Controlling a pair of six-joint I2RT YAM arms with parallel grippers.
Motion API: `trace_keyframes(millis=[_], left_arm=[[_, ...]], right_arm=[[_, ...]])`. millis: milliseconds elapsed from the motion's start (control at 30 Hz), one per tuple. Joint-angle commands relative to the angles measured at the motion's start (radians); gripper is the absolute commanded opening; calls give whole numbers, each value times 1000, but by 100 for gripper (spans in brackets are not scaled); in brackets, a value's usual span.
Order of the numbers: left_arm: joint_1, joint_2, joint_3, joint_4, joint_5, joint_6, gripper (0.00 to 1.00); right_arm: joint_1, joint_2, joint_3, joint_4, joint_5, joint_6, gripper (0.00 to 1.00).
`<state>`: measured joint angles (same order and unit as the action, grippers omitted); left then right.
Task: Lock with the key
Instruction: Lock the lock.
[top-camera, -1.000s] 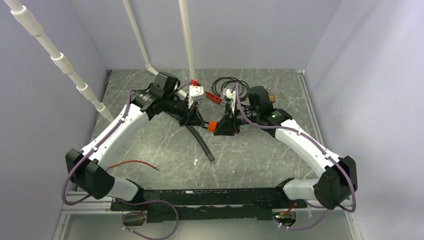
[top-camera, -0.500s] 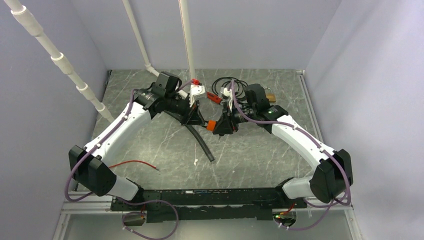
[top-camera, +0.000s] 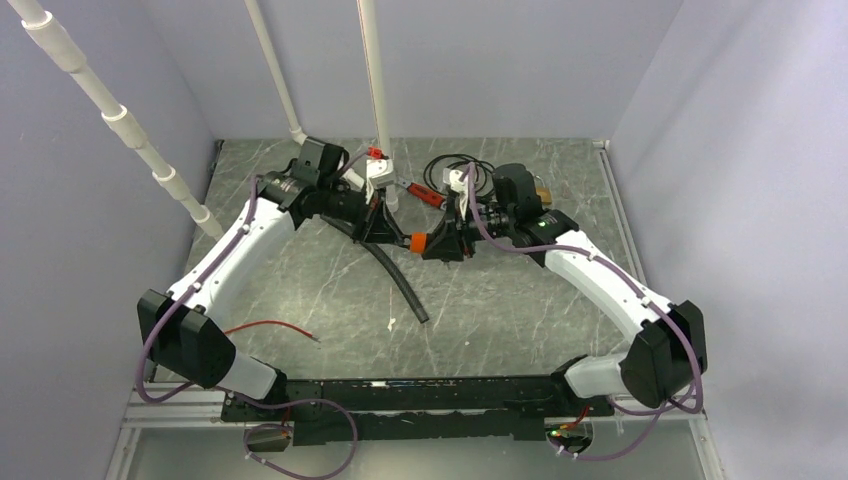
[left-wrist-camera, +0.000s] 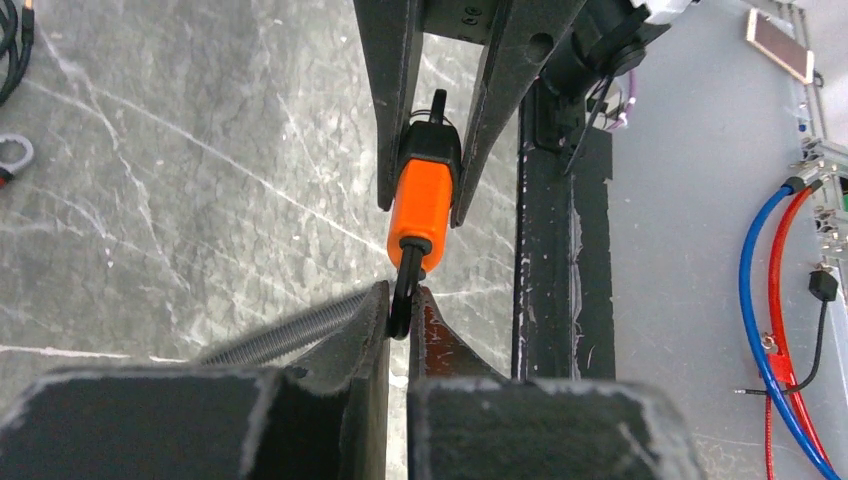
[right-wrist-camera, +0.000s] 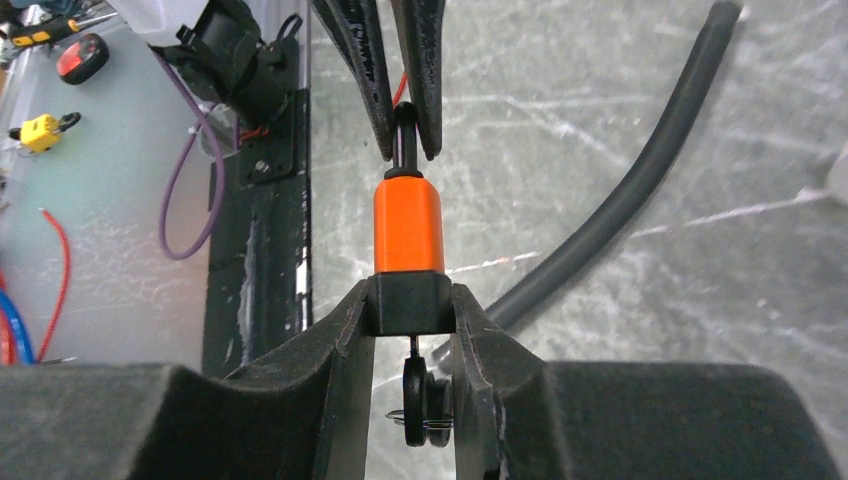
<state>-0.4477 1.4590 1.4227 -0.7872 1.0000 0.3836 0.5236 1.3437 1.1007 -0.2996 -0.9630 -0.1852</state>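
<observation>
An orange padlock (top-camera: 419, 241) with a black base hangs in the air between my two grippers. My right gripper (right-wrist-camera: 410, 300) is shut on the padlock's black base (right-wrist-camera: 408, 302), and the orange body (right-wrist-camera: 408, 230) points away from it. A black key head on a thin ring (right-wrist-camera: 415, 400) sticks out of the base between the right fingers. My left gripper (left-wrist-camera: 400, 300) is shut on the black shackle (left-wrist-camera: 403, 290). In the top view the left gripper (top-camera: 395, 237) and the right gripper (top-camera: 437, 243) face each other tip to tip.
A black hose (top-camera: 400, 285) lies on the marble table under the grippers. A red wire (top-camera: 270, 326) lies at the near left. A black cable coil (top-camera: 460, 170), a red tool (top-camera: 425, 193) and a brass padlock (top-camera: 541, 190) sit at the back. White pipes (top-camera: 375, 80) stand behind.
Both grippers have shifted a little left and toward the back, with the padlock between them. The left wrist has pulled back toward the left.
</observation>
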Motion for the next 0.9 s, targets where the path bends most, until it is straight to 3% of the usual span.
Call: trace_keyframes(millis=[0, 100, 200, 433, 500, 800, 867], left_arm=[[46, -15, 77, -26, 93, 18, 0], [47, -35, 77, 1, 88, 18, 0], [47, -47, 71, 31, 98, -16, 0], [47, -59, 84, -20, 82, 23, 0], [47, -63, 79, -23, 77, 27, 0], [49, -66, 81, -36, 105, 47, 0], [48, -66, 79, -33, 112, 46, 0]], right_arm=[[-26, -80, 29, 101, -39, -101, 0], [-31, -81, 26, 72, -40, -118, 2], [-32, -73, 43, 50, -34, -116, 31], [-70, -86, 43, 17, -30, -100, 68], [-79, -94, 40, 4, -29, -103, 72], [-84, -85, -3, 53, -45, -45, 70], [-72, -74, 1, 69, -58, -27, 73]])
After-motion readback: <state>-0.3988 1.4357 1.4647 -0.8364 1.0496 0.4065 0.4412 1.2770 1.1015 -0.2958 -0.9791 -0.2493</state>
